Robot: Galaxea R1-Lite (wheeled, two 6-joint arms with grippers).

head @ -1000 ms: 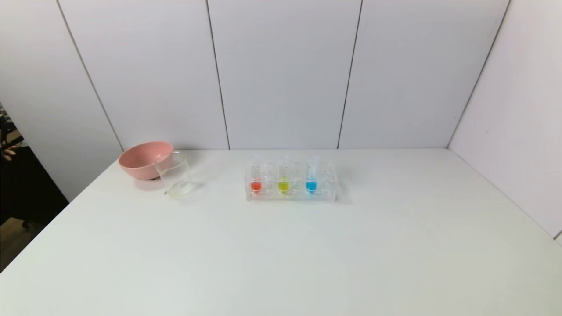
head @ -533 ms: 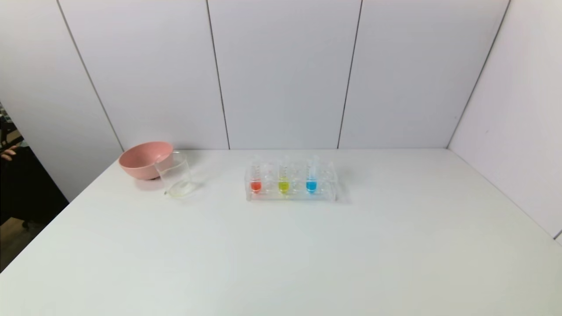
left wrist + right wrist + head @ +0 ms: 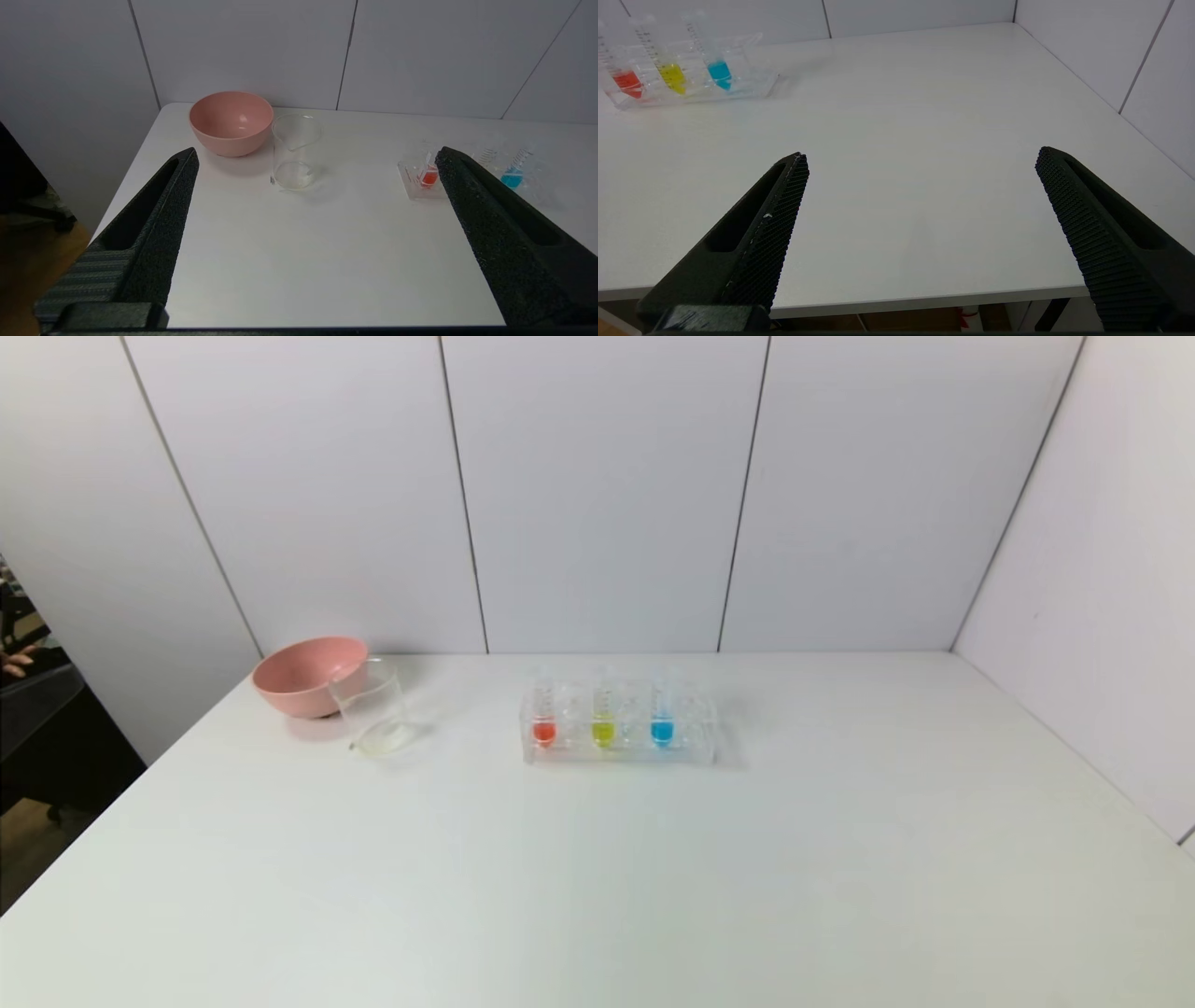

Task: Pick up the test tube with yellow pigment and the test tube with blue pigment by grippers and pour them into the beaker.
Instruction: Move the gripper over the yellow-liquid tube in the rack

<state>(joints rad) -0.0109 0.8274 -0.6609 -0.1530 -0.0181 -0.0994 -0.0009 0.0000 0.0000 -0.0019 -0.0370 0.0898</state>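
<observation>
The yellow test tube [image 3: 603, 717] and the blue test tube [image 3: 662, 714] stand upright in a clear rack [image 3: 620, 751] at the table's middle back, right of an orange-red tube [image 3: 543, 717]. They also show in the right wrist view as yellow [image 3: 668, 70] and blue [image 3: 714, 65]. The empty beaker [image 3: 373, 709] stands left of the rack, beside the pink bowl; it also shows in the left wrist view [image 3: 294, 149]. Neither arm shows in the head view. My left gripper [image 3: 317, 156] is open and empty near the table's front edge. My right gripper [image 3: 922, 156] is open and empty at the front edge.
A pink bowl [image 3: 308, 674] sits at the back left, touching the beaker's far side. White wall panels close the table at the back and right. The table's front edge [image 3: 924, 298] lies just under the right gripper.
</observation>
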